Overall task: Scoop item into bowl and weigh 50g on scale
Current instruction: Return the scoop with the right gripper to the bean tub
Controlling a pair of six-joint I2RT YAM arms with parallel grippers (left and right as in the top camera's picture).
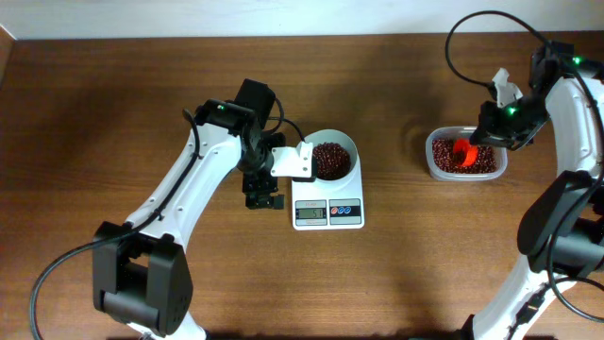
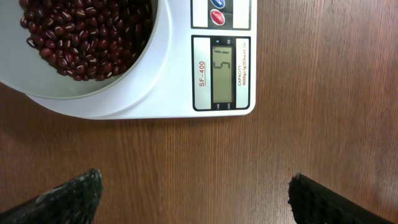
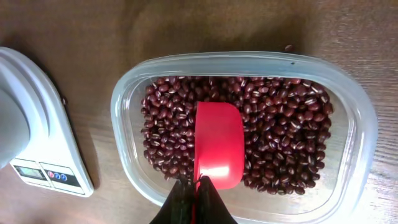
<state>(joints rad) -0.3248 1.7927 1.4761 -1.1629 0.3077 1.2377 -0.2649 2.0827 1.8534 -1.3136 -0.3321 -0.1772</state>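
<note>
My left hand [image 2: 196, 193] is wide open. Its two black fingers [image 2: 68, 196] are far apart and hold nothing. It hangs low over the brown counter [image 2: 323, 93].

Just in front of this hand is the white scale [image 2: 180, 99], and its grey display [image 2: 224, 68] is the part closest to me. Dark digits show on the display, but they are turned sideways and I cannot read them for sure. A little past the display are a red button [image 2: 217, 17] and a blue button [image 2: 217, 3].

The white bowl [image 2: 18, 65] sits on the scale, on the part farther from my hand. Lots of little red-brown beans [image 2: 87, 31] lie in the bowl. From above, they cover most of its bottom.

My right hand [image 3: 196, 186] is squeezed shut on the thin handle of the red scoop [image 3: 217, 143]. The scoop sticks out in front of my fingers. Its round cup lies on the beans in the clear tub [image 3: 124, 106], right under this hand. The tub holds many more beans [image 3: 280, 137], spread all around the scoop.

The tub stands on the counter, well apart from the scale. My two hands are far apart too, the left beside the scale and the right over the tub.
</note>
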